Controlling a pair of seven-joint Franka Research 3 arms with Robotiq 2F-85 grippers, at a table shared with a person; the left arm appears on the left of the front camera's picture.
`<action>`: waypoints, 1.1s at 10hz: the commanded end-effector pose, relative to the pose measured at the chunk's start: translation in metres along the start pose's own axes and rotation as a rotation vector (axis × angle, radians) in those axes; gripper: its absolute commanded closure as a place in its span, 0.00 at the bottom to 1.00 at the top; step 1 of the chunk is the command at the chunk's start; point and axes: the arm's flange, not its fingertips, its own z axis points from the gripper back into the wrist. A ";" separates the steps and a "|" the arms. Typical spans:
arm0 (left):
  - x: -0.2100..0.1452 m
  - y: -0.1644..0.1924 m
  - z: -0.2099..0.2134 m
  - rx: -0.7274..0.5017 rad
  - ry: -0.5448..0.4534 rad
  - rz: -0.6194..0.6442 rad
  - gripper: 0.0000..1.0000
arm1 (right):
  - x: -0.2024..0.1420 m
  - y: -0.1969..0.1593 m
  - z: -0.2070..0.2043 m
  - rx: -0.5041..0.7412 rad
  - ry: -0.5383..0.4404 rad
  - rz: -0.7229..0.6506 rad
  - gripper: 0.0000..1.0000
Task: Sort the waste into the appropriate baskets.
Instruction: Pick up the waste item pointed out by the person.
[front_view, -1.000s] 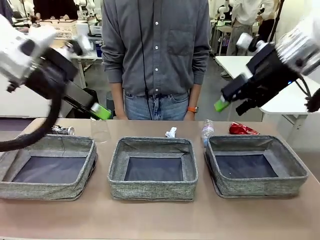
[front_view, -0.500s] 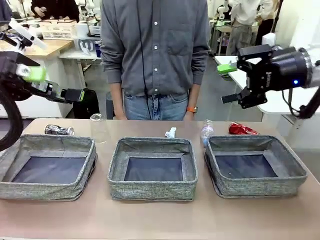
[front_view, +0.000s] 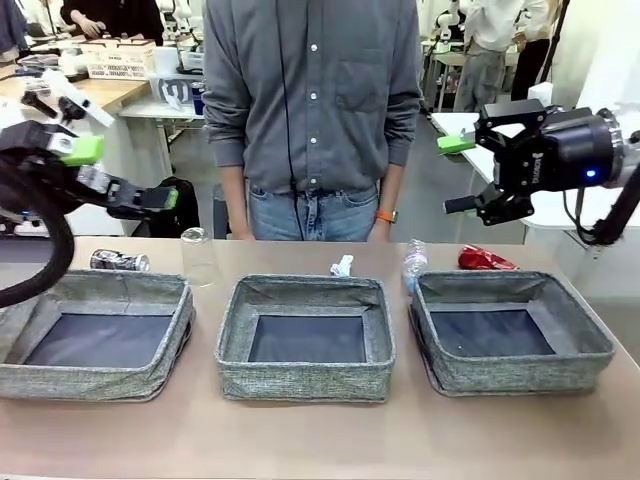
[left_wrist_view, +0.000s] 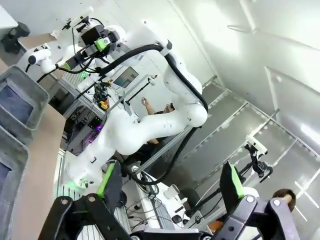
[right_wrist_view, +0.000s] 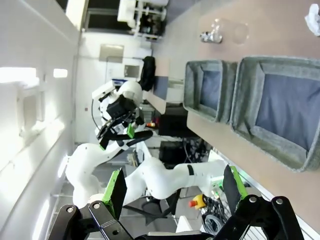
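Note:
Three grey woven baskets stand in a row: left (front_view: 85, 381), middle (front_view: 305, 382), right (front_view: 520, 373). All three look bare inside. Behind them on the table lies the waste: a dark can (front_view: 118, 261), a clear cup (front_view: 198, 257), a white tissue (front_view: 342, 265), a clear bottle (front_view: 414, 262) and a crushed red can (front_view: 485, 259). My left gripper (front_view: 125, 175) hangs open high above the table's left end. My right gripper (front_view: 458, 173) is open in the air above the right basket's far side. Both hold nothing, as the wrist views confirm for the left gripper (left_wrist_view: 171, 182) and the right gripper (right_wrist_view: 175, 185).
A person in a grey shirt (front_view: 310, 100) stands at the far edge, just behind the tissue. The right wrist view takes in the left basket (right_wrist_view: 210, 87), the middle basket (right_wrist_view: 280, 110), the cup (right_wrist_view: 235, 31) and the can (right_wrist_view: 210, 36).
Both arms have lifted up and away from the table. The left gripper rose from near the cup to the upper left. The right gripper has turned to point left.

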 end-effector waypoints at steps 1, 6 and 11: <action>0.002 -0.009 -0.002 -0.026 -0.009 -0.038 0.00 | 0.002 0.003 0.000 0.021 -0.006 0.017 0.00; 0.002 -0.009 -0.002 -0.026 -0.009 -0.038 0.00 | 0.002 0.003 0.000 0.021 -0.006 0.017 0.00; 0.002 -0.009 -0.002 -0.026 -0.009 -0.038 0.00 | 0.002 0.003 0.000 0.021 -0.006 0.017 0.00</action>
